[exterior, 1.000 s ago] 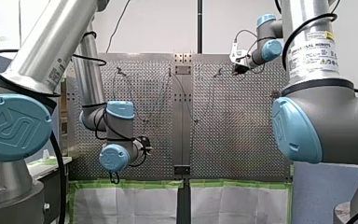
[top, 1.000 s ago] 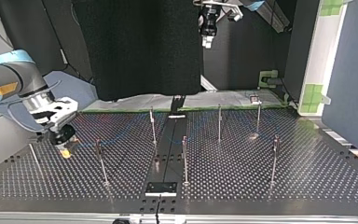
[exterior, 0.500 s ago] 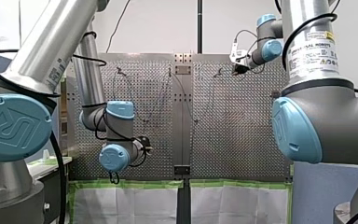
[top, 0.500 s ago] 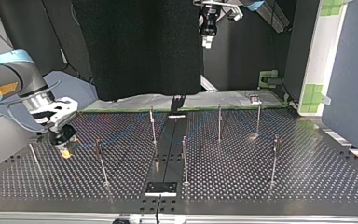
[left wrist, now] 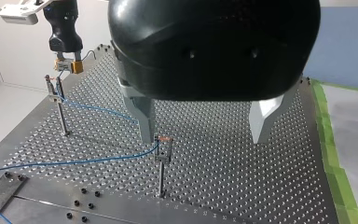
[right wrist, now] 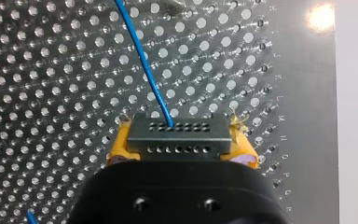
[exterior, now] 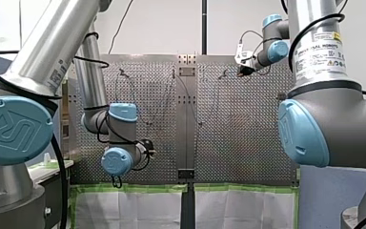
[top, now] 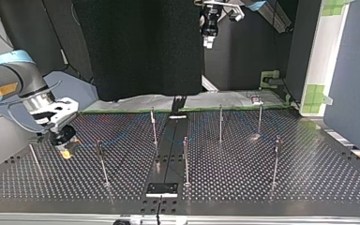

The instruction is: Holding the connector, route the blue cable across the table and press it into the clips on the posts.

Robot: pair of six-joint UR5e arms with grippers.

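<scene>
Right now, your right gripper [right wrist: 179,142] is clamping the connector [right wrist: 177,135] between its yellow pads [right wrist: 121,142] (the grey block, with its two rows of small holes, is sitting square across them). The blue cable [right wrist: 144,65] is leaving the connector's far face and running ahead over the perforated table [right wrist: 51,70]. In the top view you are seeing that gripper hanging low over the table at the view's left.

In the left wrist view, the cable is dropping from the connector to a first post [left wrist: 61,112] and meeting it near its top. It is then crossing to the clip [left wrist: 162,151] on a nearer post [left wrist: 161,177], where it is sitting in the clip. From there it is trailing away over the table toward its edge.

Your left gripper [left wrist: 205,126] is hanging with its metal fingers [left wrist: 142,114] spread wide and gripping nothing. One finger is lining up with that clip in the wrist view, but the top view is showing the left gripper hovering high above the table, well apart from every post.
</scene>
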